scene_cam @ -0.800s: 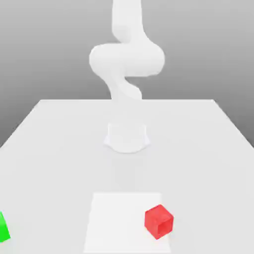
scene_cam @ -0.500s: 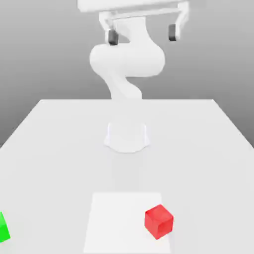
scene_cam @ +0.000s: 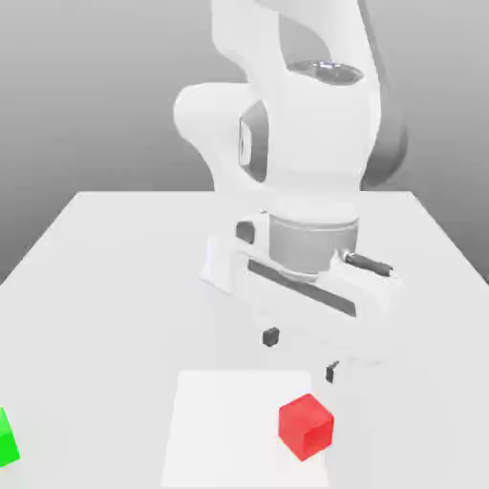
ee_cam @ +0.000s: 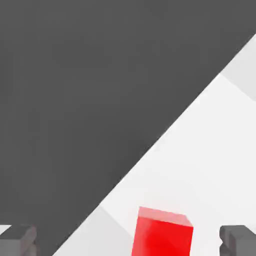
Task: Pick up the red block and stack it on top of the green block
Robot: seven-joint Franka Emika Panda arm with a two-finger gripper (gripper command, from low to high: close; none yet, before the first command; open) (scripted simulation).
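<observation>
The red block (scene_cam: 306, 426) sits on a white square patch near the table's front, toward the exterior view's right. My gripper (scene_cam: 301, 354) hangs open just above and behind it, its dark fingertips (scene_cam: 271, 336) spread wide with nothing between them. In the hand view the red block (ee_cam: 164, 234) lies between the two grey fingers (ee_cam: 17, 240), closer to one of them. The green block (scene_cam: 7, 438) rests at the far edge of the exterior view's left, partly cut off.
The white table (scene_cam: 124, 277) stretches back to the arm's base (scene_cam: 222, 267). The brighter square patch (scene_cam: 220, 430) lies under the red block. The bulky arm (scene_cam: 306, 143) looms over the table's middle.
The arm has swung down from high above; the hand dropped from the top of the view to just above the red block. Both blocks stayed put.
</observation>
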